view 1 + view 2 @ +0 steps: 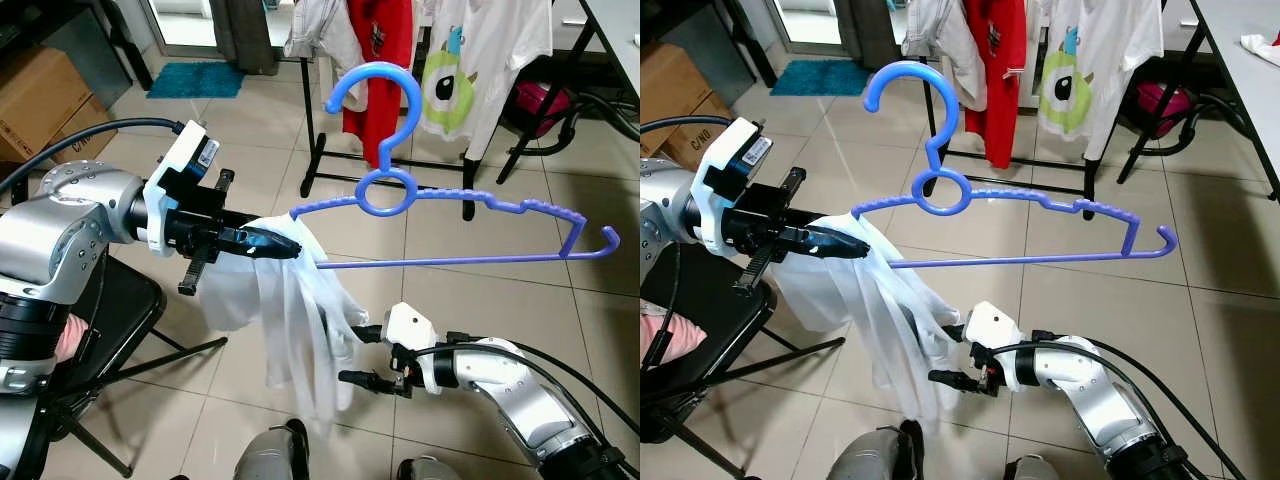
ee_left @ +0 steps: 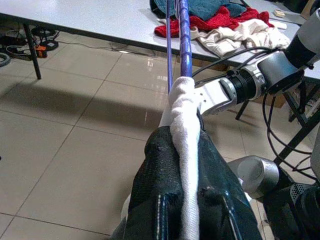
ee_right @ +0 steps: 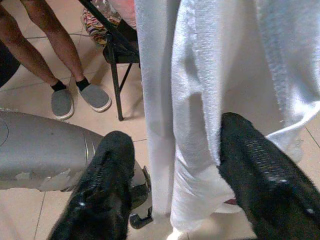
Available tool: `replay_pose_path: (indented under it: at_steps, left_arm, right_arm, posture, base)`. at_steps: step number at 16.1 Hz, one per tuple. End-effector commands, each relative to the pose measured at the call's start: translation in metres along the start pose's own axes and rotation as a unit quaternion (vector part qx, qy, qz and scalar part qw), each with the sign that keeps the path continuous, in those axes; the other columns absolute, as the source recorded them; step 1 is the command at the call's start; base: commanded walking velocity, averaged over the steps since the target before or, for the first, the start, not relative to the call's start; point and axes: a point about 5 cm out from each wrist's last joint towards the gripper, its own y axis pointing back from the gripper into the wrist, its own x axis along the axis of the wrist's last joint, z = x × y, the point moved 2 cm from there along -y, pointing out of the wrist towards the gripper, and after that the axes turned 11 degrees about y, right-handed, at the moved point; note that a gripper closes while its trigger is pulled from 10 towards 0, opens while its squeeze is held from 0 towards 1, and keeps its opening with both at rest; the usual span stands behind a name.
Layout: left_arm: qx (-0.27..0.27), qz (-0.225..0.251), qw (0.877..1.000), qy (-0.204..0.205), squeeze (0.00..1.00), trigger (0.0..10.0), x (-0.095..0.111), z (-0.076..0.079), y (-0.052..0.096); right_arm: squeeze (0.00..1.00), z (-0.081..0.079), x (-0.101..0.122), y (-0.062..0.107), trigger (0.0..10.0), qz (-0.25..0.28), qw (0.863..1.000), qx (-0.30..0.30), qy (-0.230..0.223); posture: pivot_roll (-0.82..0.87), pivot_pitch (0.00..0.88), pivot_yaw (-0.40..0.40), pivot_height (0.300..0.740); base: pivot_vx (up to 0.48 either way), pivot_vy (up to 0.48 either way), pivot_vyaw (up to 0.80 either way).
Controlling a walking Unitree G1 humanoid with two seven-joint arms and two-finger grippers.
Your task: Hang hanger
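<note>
A blue plastic hanger (image 1: 450, 261) is held level in the air, hook up. A white garment (image 1: 300, 330) hangs bunched from its left end. My left gripper (image 1: 275, 243) is shut on that end, pinching hanger and cloth together; the left wrist view shows the white cloth (image 2: 186, 150) between the black fingers and the hanger's blue bars (image 2: 185, 40) running away. My right gripper (image 1: 358, 354) is low, by the garment's hanging part. It is open, with one finger (image 3: 107, 180) on either side of the white cloth (image 3: 200, 100).
A black clothes rack (image 1: 318, 160) with a red shirt (image 1: 375, 60) and a white printed shirt (image 1: 460, 70) stands behind the hanger. A black folding chair (image 1: 120, 300) is at my left, a cardboard box (image 1: 40, 95) beyond it. A person's legs (image 3: 60, 65) stand nearby.
</note>
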Motion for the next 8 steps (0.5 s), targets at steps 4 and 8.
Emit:
replay_pose_path:
  at_steps: [4, 8]
  left_arm:
    - [0.006, -0.006, 1.000, -0.021, 0.00, 0.0, 0.008, 0.003, 0.001]
    - [0.010, -0.006, 1.000, -0.022, 0.00, 0.0, 0.005, 0.004, -0.001]
  right_arm:
    - [0.00, -0.010, -0.013, 0.008, 0.0, -0.028, 0.999, 0.026, 0.003]
    - [0.00, -0.004, -0.026, 0.025, 0.0, -0.058, 0.998, 0.011, -0.008]
  posture:
    - [0.09, 0.143, 0.123, 0.740]
    - [0.08, 0.120, 0.112, 0.740]
  base:
    - [0.000, 0.000, 0.00]
    - [0.000, 0.000, 0.00]
